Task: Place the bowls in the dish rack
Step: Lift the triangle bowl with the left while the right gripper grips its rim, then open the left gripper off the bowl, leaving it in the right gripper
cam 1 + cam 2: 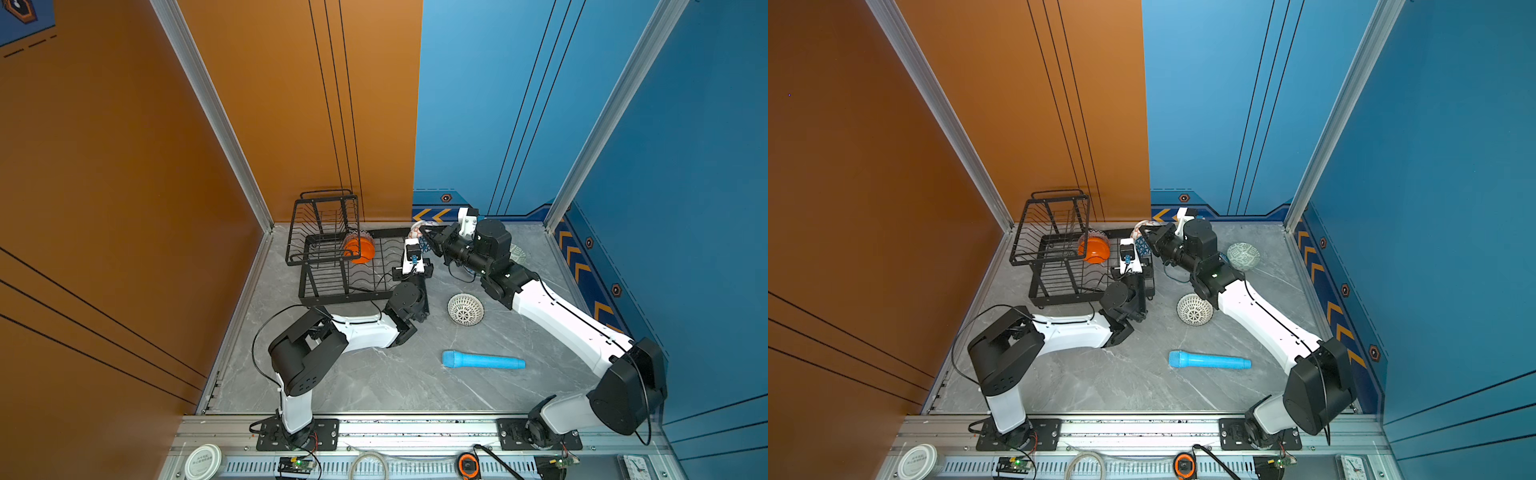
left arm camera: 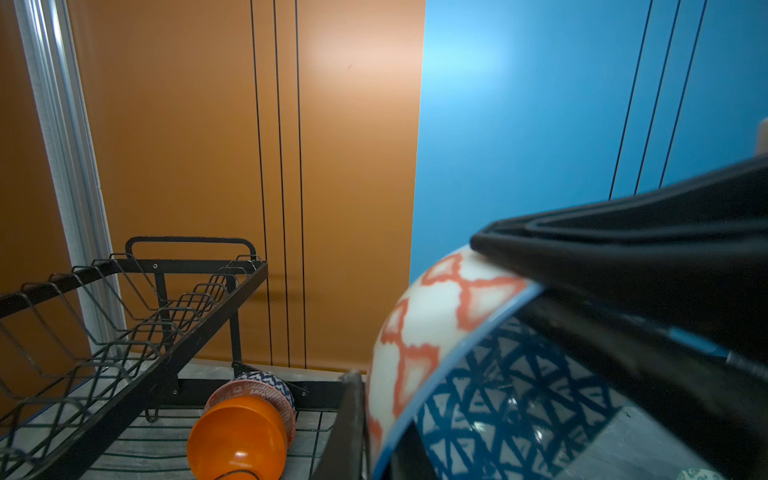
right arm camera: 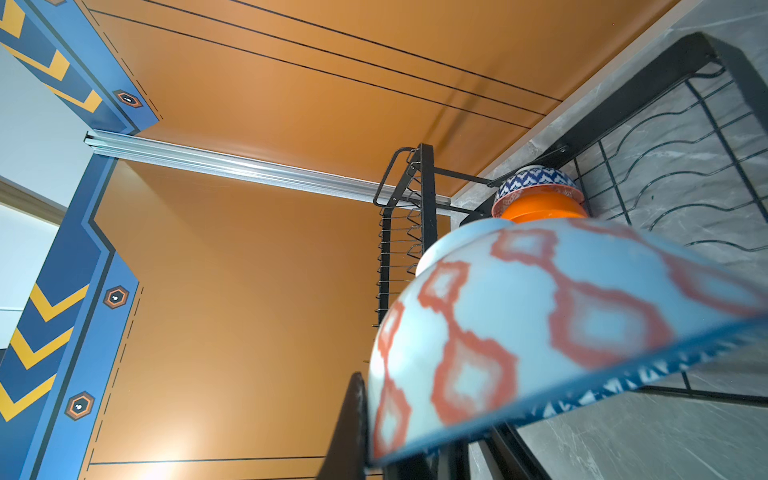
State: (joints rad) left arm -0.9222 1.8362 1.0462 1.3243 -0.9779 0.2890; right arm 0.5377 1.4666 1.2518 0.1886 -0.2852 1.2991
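Note:
A bowl (image 1: pixel 419 229) (image 2: pixel 419 332), orange diamonds outside and blue triangles inside, hangs tilted at the dish rack's (image 1: pixel 328 296) right end. Both grippers grip its rim. My left gripper (image 2: pixel 380 424) (image 1: pixel 417 244) straddles the rim from below, one finger against the outer wall. My right gripper (image 3: pixel 399 440) (image 1: pixel 428 235) is shut on the rim from the right; its fingers (image 2: pixel 623 257) clamp the upper edge. In the rack's lower tray a plain orange bowl (image 1: pixel 360 249) (image 2: pixel 237 436) stands on edge, nested with two patterned bowls (image 2: pixel 266 380) behind it.
A white dark-dotted bowl (image 1: pixel 465 309) stands upright on the grey tabletop right of the rack. A pale green bowl (image 1: pixel 1244 255) sits behind the right arm. A light blue cylinder (image 1: pixel 482 360) lies nearer the front. The rack's raised basket (image 1: pixel 322 224) stands at the left.

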